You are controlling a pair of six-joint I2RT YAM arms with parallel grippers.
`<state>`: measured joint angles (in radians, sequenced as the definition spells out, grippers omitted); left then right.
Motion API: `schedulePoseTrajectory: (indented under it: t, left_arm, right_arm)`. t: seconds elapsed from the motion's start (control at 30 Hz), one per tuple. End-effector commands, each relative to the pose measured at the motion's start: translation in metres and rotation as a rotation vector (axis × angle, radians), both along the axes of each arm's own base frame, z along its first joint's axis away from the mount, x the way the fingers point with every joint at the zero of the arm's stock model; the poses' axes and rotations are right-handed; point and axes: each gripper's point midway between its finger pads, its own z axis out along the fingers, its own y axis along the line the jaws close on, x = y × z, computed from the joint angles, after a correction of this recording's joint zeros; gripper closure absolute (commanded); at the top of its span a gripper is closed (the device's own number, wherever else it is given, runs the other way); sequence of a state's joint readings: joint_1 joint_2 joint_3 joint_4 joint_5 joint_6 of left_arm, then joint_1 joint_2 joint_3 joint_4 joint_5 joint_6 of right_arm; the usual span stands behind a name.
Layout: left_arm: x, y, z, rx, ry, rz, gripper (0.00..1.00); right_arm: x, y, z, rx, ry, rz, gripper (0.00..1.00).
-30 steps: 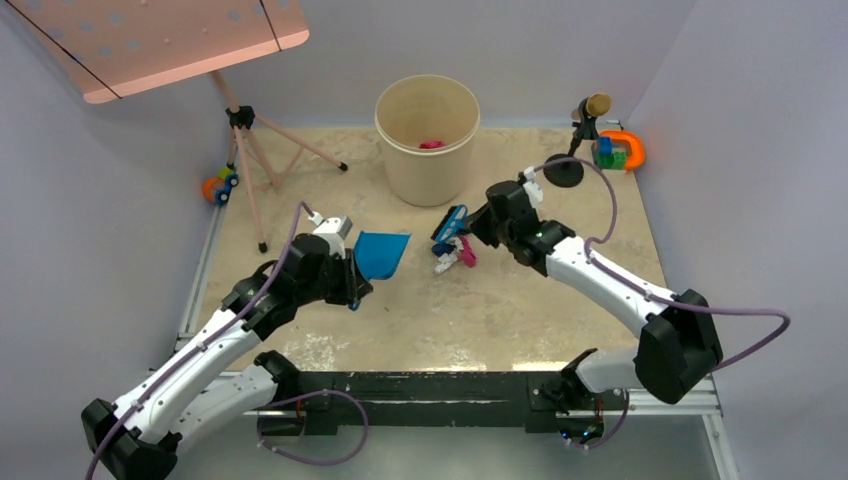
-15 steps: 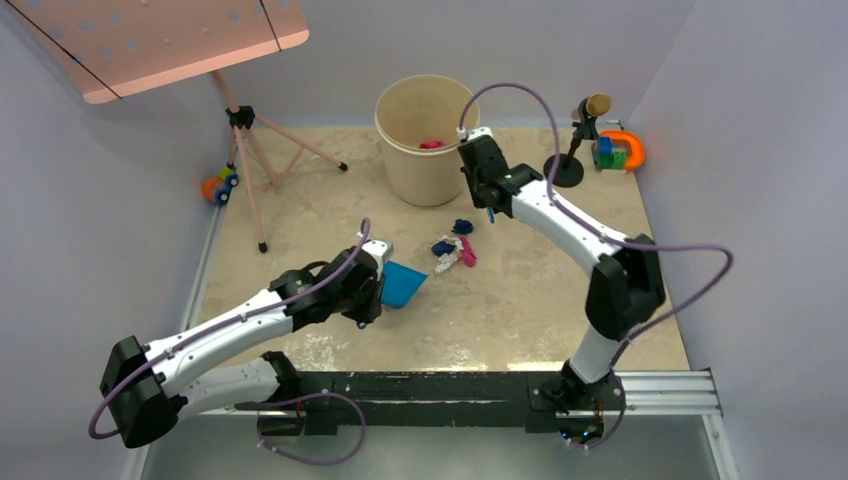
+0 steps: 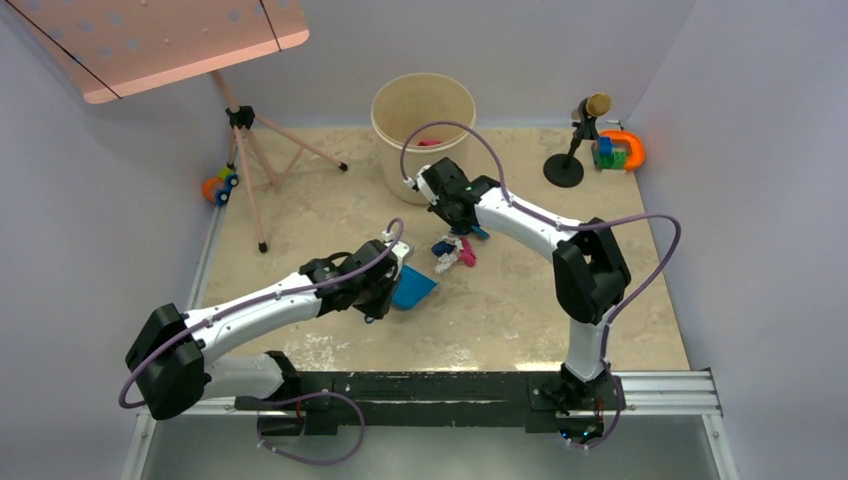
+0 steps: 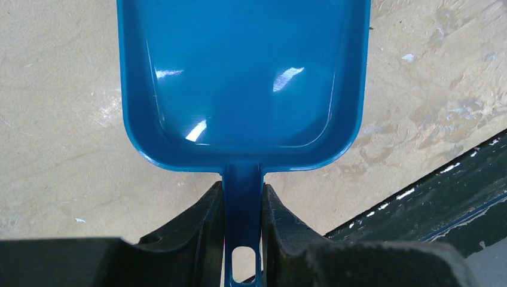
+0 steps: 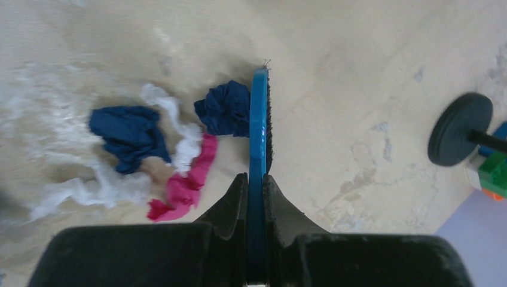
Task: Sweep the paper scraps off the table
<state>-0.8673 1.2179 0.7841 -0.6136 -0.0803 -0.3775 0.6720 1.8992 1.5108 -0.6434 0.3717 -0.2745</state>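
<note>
- Left gripper [image 4: 242, 200]: pinching handle of glossy blue plastic dustpan [image 4: 242, 78]. Pan shifted right and nearer over last 1 s, now just left of pile. Tray empty.
- Crumpled paper scraps [image 5: 167, 149] (dark blue, white, pink): bunched mid beige marble table [image 3: 520, 300], between pan and brush.
- Right gripper [image 5: 256, 185]: clamped on small blue hand brush [image 5: 259, 113]. Arm swung in from right. Brush now on pile's far-right side, touching 1 dark blue scrap.
- Read: both tools staged, leftward sweep into pan likely next.

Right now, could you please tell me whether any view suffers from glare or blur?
Left wrist view: white glare patches on the dustpan, otherwise sharp. Right wrist view: the paper scraps and table at left look smeared, the brush crisp. Top view: evenly lit.
</note>
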Motion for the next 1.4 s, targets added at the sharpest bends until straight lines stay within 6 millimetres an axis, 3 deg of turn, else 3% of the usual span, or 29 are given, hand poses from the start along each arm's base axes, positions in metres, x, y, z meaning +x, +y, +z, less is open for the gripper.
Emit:
schedulePoseTrajectory:
  t: [0.0, 0.23, 0.67, 0.93, 1.17, 1.37]
  left_arm:
    - [0.007, -0.017, 0.011, -0.059, -0.041, -0.053, 1.00]
    - [0.011, -0.017, -0.003, -0.026, -0.040, -0.065, 1.00]
    - [-0.005, -0.015, 0.010, -0.119, -0.048, -0.075, 1.00]
    - [-0.004, -0.020, -0.001, -0.049, -0.039, -0.111, 1.00]
    - [0.006, -0.025, -0.010, 0.024, -0.021, -0.126, 1.00]
    - [0.019, -0.027, -0.014, 0.094, -0.021, -0.099, 1.00]
  right_arm:
    - [-0.026, 0.038, 0.010, 0.113, 0.046, 0.156, 1.00]
    - [-0.047, 0.046, 0.041, 0.249, 0.049, 0.186, 1.00]
    - [-0.041, 0.021, 0.097, 0.346, -0.136, 0.021, 1.00]
    - [-0.047, -0.021, 0.053, 0.180, -0.065, -0.118, 1.00]
    - [-0.046, -0.017, 0.022, 0.131, 0.014, -0.126, 1.00]
    - [-0.047, 0.002, 0.010, 0.145, 0.073, -0.086, 1.00]
